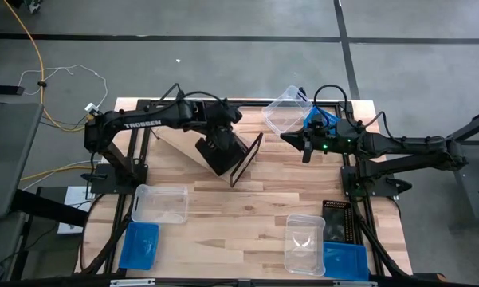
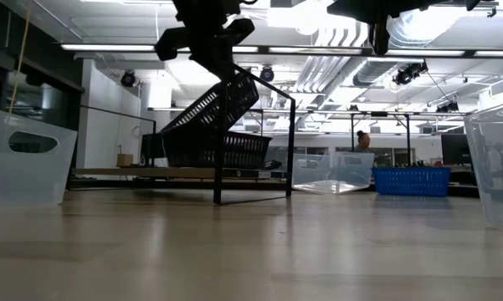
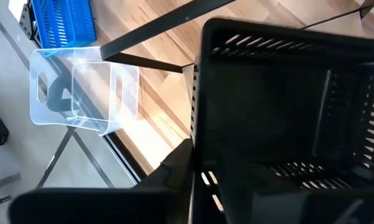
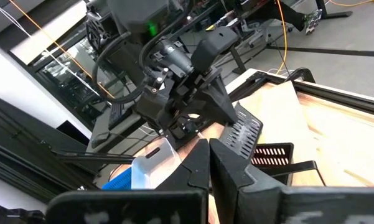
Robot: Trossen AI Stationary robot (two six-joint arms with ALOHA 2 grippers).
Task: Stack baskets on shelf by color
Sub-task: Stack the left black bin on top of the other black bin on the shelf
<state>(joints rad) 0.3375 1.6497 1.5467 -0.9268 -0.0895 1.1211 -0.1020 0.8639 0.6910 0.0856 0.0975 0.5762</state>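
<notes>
**A black basket goes into the shelf**

On the near left of the table lies a blue basket (image 1: 139,244), and just beyond it stands a clear basket (image 1: 160,202). Further in, the left gripper (image 1: 216,137) hangs over the shelf (image 1: 183,146), which is at the far middle of the table. It has a tilted black basket (image 2: 213,109) at its fingers, above a second black basket (image 2: 207,150) already lying in the shelf. Whether the fingers clamp the rim or have let go, I cannot tell.

I judge the step in hand is the stacking of black on black. The next move calls for the tilted basket to be levelled and nested in the lower one, with care for the thin black frame of the shelf beside it.

To the right, the right gripper (image 1: 306,148) waits with fingers clenched and empty, near a far clear basket (image 1: 284,112) and a far blue basket (image 1: 317,120). On the near right stand another clear basket (image 1: 304,241), another black basket (image 1: 336,222) and another blue basket (image 1: 344,260), well apart from the shelf.
</notes>
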